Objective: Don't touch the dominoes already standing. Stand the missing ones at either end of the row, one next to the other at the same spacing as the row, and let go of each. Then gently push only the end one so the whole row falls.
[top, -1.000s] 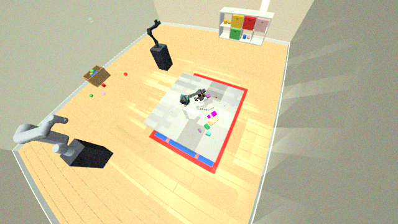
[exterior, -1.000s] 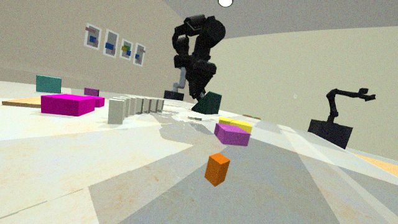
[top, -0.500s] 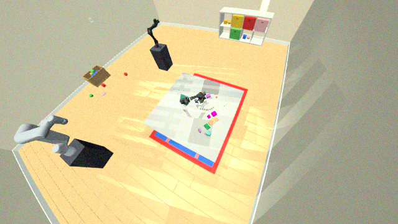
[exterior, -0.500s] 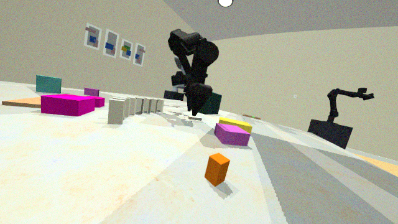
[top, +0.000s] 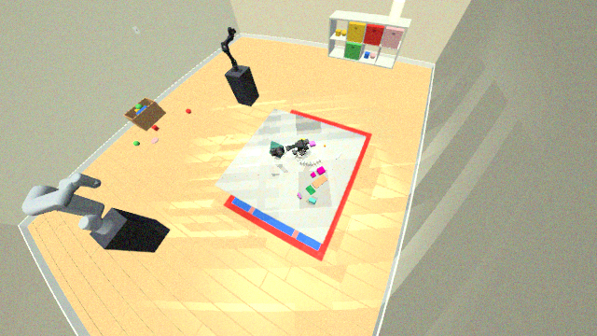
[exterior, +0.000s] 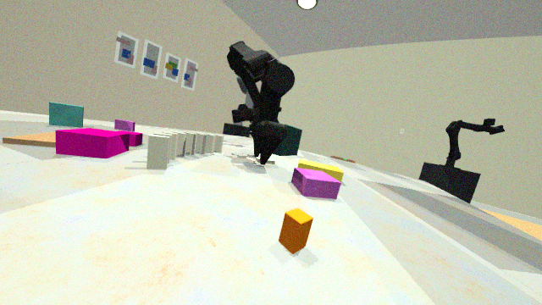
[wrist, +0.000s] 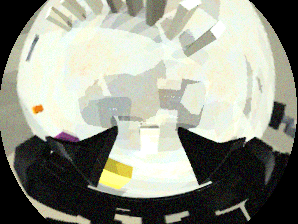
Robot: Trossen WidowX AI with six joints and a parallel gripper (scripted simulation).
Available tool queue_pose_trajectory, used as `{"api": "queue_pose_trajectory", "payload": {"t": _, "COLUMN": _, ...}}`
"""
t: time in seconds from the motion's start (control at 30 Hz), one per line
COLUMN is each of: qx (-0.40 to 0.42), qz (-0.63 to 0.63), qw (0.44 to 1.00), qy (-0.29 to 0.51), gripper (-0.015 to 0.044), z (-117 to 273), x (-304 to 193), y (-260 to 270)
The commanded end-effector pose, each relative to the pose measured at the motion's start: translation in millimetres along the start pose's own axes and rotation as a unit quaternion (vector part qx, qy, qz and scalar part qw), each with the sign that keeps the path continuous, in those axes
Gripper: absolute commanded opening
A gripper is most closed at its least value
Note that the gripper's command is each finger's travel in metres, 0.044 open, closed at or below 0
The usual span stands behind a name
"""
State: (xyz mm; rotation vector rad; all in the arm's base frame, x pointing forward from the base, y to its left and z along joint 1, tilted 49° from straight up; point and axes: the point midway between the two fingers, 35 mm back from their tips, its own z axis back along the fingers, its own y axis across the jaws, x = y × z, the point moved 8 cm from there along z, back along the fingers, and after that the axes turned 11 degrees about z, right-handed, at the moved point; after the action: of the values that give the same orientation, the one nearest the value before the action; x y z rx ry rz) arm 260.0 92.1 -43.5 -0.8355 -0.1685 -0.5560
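Note:
Several pale dominoes (top: 310, 163) (exterior: 157, 152) (wrist: 156, 12) stand upright in a curved row, at the top of the wrist view. One pale domino (wrist: 149, 141) lies flat on the table, apart from the row. My gripper (exterior: 263, 162) (wrist: 148, 129) is open and low over the table, its fingers on either side of the flat domino with room at both sides and nothing held. In the exterior view the fingers largely hide that domino. A thin grey piece (wrist: 32, 48) lies far left in the wrist view; I cannot tell what it is.
A yellow block (exterior: 320, 169) (wrist: 116, 173) and a purple block (exterior: 318, 184) (wrist: 66, 136) lie near the gripper. An orange block (exterior: 295, 232) (wrist: 38, 109) stands farther off. Magenta blocks (top: 321, 171) (exterior: 91, 142) are beyond the row. A dark teal block (exterior: 292, 140) is behind the gripper.

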Motion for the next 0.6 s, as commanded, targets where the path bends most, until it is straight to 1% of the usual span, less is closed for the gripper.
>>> {"api": "queue_pose_trajectory", "payload": {"t": 0.0, "qx": -0.003, "qz": 0.004, "qw": 1.000, "qy": -0.001, "gripper": 0.0414, "z": -3.1, "x": -1.2, "y": -1.6}}
{"api": "queue_pose_trajectory", "payload": {"t": 0.37, "qx": -0.003, "qz": 0.004, "qw": 1.000, "qy": -0.001, "gripper": 0.0125, "z": -3.1, "x": -1.2, "y": -1.6}}
{"api": "queue_pose_trajectory", "payload": {"t": 0.4, "qx": -0.003, "qz": 0.004, "qw": 1.000, "qy": -0.001, "gripper": 0.0107, "z": -3.1, "x": -1.2, "y": -1.6}}
{"api": "queue_pose_trajectory", "payload": {"t": 0.57, "qx": -0.003, "qz": 0.004, "qw": 1.000, "qy": -0.001, "gripper": 0.0107, "z": -3.1, "x": -1.2, "y": -1.6}}
